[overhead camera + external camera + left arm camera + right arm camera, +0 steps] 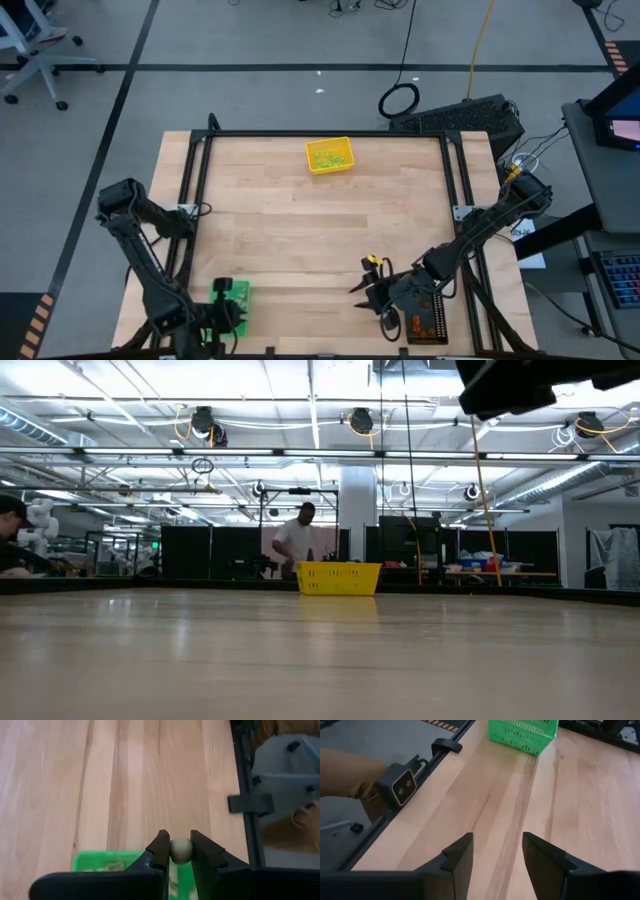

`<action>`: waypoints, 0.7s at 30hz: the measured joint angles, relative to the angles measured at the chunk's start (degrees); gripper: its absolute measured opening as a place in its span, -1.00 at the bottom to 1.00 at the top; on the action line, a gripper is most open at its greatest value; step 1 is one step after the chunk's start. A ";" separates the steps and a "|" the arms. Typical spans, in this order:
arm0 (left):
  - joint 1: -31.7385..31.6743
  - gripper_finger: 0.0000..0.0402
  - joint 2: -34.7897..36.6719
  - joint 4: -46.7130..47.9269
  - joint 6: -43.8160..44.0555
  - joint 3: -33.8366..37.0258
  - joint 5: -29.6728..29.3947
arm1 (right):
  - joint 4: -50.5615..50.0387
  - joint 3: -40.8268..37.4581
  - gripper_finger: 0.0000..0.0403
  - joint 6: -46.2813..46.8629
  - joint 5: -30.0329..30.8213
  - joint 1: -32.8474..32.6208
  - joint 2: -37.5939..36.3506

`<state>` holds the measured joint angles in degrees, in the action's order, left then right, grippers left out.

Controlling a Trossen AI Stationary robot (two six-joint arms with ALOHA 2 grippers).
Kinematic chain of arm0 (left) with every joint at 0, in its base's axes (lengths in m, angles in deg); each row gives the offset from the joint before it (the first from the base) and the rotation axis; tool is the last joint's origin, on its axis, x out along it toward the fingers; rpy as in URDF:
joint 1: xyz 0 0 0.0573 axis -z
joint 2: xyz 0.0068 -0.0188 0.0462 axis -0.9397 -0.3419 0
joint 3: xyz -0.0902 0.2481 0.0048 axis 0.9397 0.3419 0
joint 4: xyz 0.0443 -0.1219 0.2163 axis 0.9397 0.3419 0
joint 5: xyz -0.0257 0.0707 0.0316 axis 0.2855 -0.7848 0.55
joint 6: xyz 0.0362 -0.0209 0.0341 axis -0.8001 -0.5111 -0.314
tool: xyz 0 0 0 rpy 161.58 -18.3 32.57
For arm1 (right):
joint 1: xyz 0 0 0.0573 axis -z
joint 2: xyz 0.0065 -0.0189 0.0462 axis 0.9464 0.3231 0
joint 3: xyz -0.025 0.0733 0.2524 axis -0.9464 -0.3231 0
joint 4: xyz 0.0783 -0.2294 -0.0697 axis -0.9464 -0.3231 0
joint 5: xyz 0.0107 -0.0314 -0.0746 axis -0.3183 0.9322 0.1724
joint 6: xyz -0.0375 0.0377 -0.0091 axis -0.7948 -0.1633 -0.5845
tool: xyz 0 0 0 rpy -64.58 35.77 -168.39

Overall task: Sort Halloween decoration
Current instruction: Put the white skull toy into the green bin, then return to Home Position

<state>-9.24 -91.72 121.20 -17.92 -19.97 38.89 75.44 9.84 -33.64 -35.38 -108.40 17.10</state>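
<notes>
My left gripper (180, 857) is shut on a small round pale beige-grey piece (180, 848) over the near end of the green tray (100, 862), which holds several pale pieces. In the high view the left gripper (224, 316) is at the green tray (233, 293), near the table's front left. My right gripper (497, 851) is open and empty above bare table; in the high view it (364, 289) stands beside the black tray (427, 322), which holds orange pieces. The yellow tray (330, 155), holding light green pieces, stands at the far middle. My left gripper pinches the round beige piece by its two opposite sides (172, 849) between its fingertips (161, 851). The piece is lifted clear, above the green tray's rim.
Black frame rails (195, 190) run along the table's left, right and far sides. The yellow tray also shows in the low view (338, 577), with a person (296, 540) in the room beyond. The green tray shows far off in the right wrist view (522, 732).
</notes>
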 joint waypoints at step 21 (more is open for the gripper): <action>-0.07 -0.50 0.23 5.86 16.62 6.86 9.21 | -2.10 -3.34 -0.23 -3.08 1.66 0.04 -5.56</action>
<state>-9.31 -91.50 127.06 -1.30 -13.11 48.10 73.34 6.50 -36.72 -33.72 -108.36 11.54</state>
